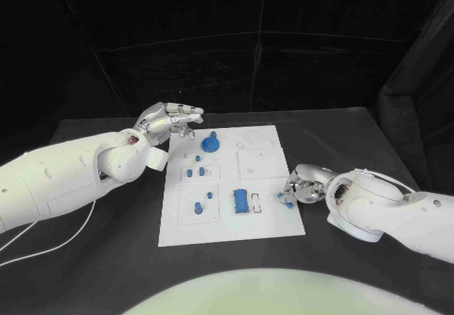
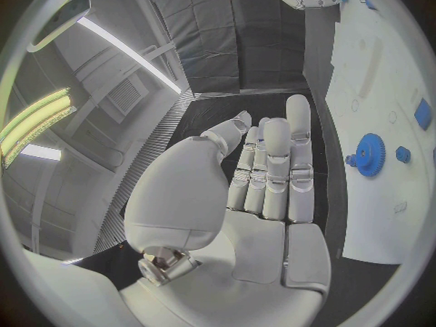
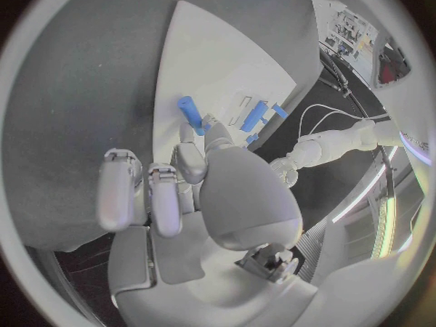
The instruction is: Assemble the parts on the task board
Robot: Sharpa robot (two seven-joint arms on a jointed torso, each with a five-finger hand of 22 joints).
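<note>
Right hand (image 1: 301, 186) is pinching a blue part (image 1: 285, 195) at the board (image 1: 274, 226) edge; left hand (image 1: 170, 121) is hovering open; most parts seemingly unassembled.

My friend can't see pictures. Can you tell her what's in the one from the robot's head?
A white board lies on a black table with small blue parts on it, such as a gear and a block. The right hand touches a blue piece at the board's right edge. The left hand hangs over the far left corner, holding nothing.
</note>
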